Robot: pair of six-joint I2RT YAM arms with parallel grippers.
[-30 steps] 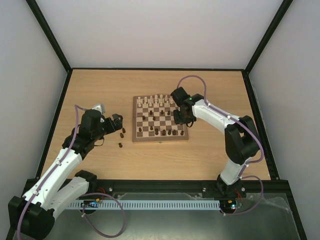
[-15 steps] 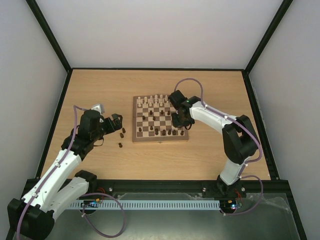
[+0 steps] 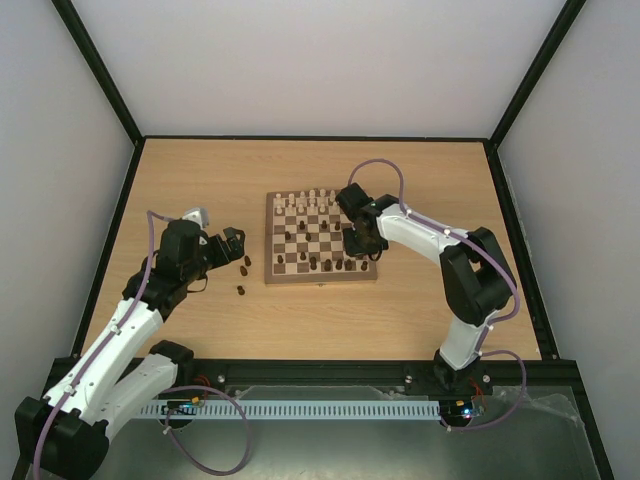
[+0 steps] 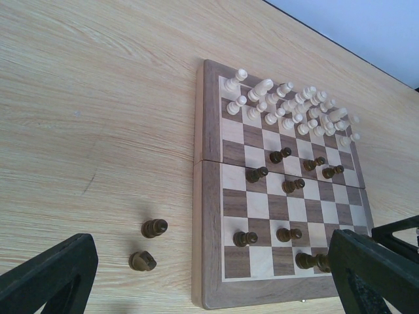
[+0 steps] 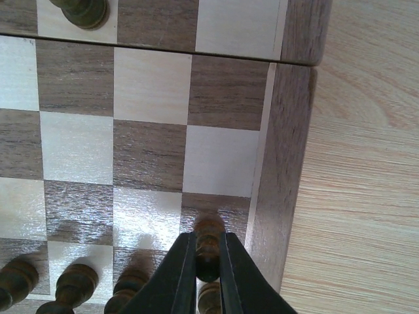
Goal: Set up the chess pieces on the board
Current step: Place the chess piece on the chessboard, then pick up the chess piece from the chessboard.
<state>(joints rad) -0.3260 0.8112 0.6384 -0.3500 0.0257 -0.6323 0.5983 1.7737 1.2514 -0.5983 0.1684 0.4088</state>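
– So, the right claw?
– Pinched shut on a dark turned piece, low over a dark square just inside the board rim.
– And the left claw?
– Spread wide, gripping nothing, above the pale wood-grain surface left of the board. Three rounded dark pieces sit loose there.
– The board itself?
– Glossy checkered wood with a grained brown frame. The cream pieces crowd its far rows, and other dark ones are scattered across the middle and near squares.
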